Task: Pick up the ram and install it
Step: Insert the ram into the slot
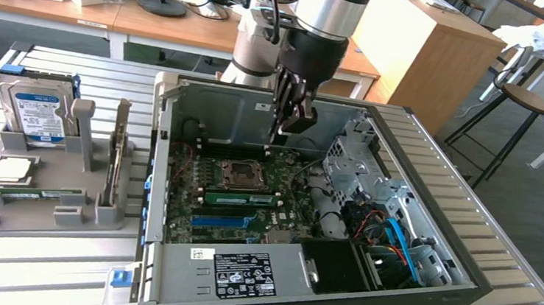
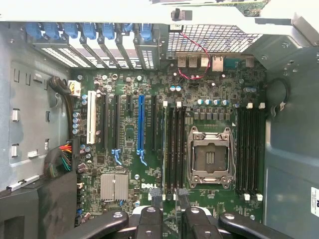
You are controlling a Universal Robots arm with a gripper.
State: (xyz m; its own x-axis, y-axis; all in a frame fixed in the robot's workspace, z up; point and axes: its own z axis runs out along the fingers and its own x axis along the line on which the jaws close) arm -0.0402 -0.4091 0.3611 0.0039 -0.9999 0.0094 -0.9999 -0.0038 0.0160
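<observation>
Black jaws hang over an open computer case (image 1: 226, 111) of grey sheet metal. They stand partly apart, and the circuit board shows through the gap between the two black fingertips (image 2: 154, 201).

Straight below the jaws lies the green motherboard (image 2: 129, 84), dense with small parts. The ram (image 1: 238, 198), a long thin green stick, stands on edge there in the outer slot of a row of black memory slots (image 2: 175, 149), roughly in line with the gap of the jaws and well apart from them. Whether it is fully seated cannot be told.

Just beside that row sits the square CPU socket (image 2: 210, 157) with its bright metal frame, and past it a second row of black slots (image 2: 249, 149). On the ram's other side run a narrow blue slot strip (image 2: 140, 124), a white slot (image 2: 91, 117) and a ribbed silver heatsink (image 2: 114, 186).

Farther from the jaws, the case walls ring the board. A perforated metal drive cage (image 1: 350, 163) and blue cables (image 1: 394, 237) crowd the exterior view's right, and a grey box with a black label (image 1: 241, 272) closes the front.

Farthest out, on the slatted metal bench (image 1: 45, 273), a grey moulded holder (image 1: 40, 210) carries a hard drive (image 1: 37, 106), an upright expansion card (image 1: 118, 150) and another thin green strip (image 1: 37, 192) lying flat.
</observation>
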